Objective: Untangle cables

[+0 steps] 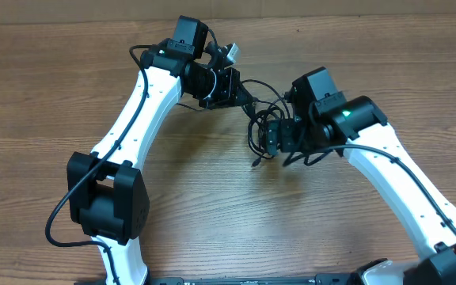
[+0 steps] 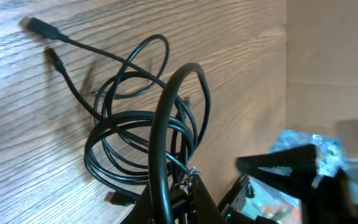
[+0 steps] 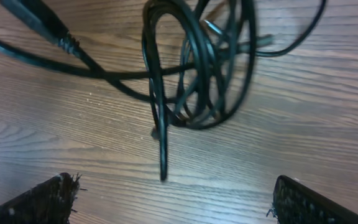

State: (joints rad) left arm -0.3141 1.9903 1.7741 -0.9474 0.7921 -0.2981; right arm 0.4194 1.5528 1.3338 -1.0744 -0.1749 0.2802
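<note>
The cables (image 1: 261, 119) are thin black cords tangled in a loose coil held up above the wooden table between my two grippers. In the left wrist view the coil (image 2: 135, 124) hangs in the air, and one loop rises from it into my left gripper (image 2: 173, 208), which is shut on that cord. Two plug ends (image 2: 37, 26) trail away from the coil. My left gripper (image 1: 244, 96) is at the coil's upper left. My right gripper (image 1: 266, 136) is at the coil's right side, open and empty. In the right wrist view its fingers (image 3: 176, 199) are spread wide, with the coil (image 3: 197, 74) just ahead of them.
The bare wooden table (image 1: 212, 198) stretches in front of the coil. A cord with a thicker plug (image 3: 42, 22) runs off to the upper left in the right wrist view. My right gripper's black body (image 2: 291, 168) shows close beside the left gripper.
</note>
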